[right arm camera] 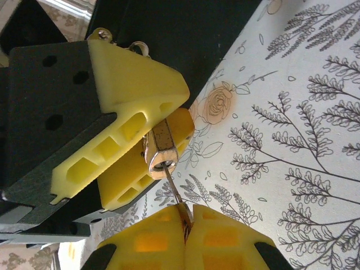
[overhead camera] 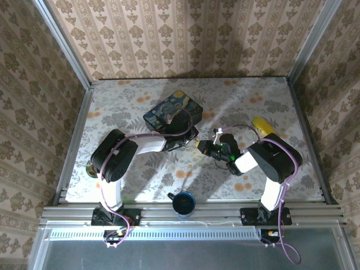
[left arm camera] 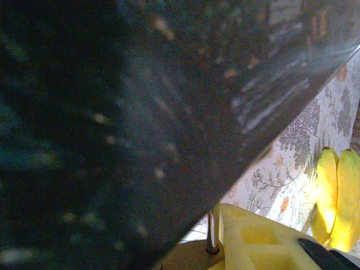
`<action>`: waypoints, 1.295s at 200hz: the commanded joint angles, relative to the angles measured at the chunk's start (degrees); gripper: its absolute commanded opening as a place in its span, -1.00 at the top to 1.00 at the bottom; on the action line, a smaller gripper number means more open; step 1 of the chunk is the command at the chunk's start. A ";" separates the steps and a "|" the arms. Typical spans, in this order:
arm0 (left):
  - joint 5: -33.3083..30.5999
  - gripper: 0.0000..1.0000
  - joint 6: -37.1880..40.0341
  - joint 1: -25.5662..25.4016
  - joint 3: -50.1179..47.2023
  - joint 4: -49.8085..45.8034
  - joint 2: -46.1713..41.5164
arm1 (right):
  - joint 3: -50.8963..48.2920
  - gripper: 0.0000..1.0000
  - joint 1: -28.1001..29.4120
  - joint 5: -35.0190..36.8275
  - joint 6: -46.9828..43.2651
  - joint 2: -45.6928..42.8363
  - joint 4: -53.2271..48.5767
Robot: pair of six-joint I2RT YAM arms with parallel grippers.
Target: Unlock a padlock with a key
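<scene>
Floral desk (right arm camera: 292, 112); at lower centre the right claw (right arm camera: 185, 228), clenched on the key (right arm camera: 173, 194), holds its tip in the padlock (right arm camera: 160, 149), which the left claw (right arm camera: 166, 126) grasps at centre. Step: insertion. Next, probably: push fully home, then turn steadily.

Tip to tip: my two arms bend at the elbows, forearms reaching inward toward each other. My left pincer (right arm camera: 177, 112) clamps partway closed in a grip; my right pincer (right arm camera: 185, 228) faces it close by, fingertips pressed tight together.
</scene>
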 commanded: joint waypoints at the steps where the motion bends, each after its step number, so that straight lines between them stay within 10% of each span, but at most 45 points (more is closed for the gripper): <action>1: 9.50 1.00 -0.11 -3.23 -1.09 0.87 -2.53 | 1.60 1.00 0.93 -1.99 -3.76 -0.80 13.93; 259: 8.05 1.00 -2.49 -3.45 -0.97 1.07 -0.82 | 0.67 1.00 5.27 14.01 14.92 -6.72 3.80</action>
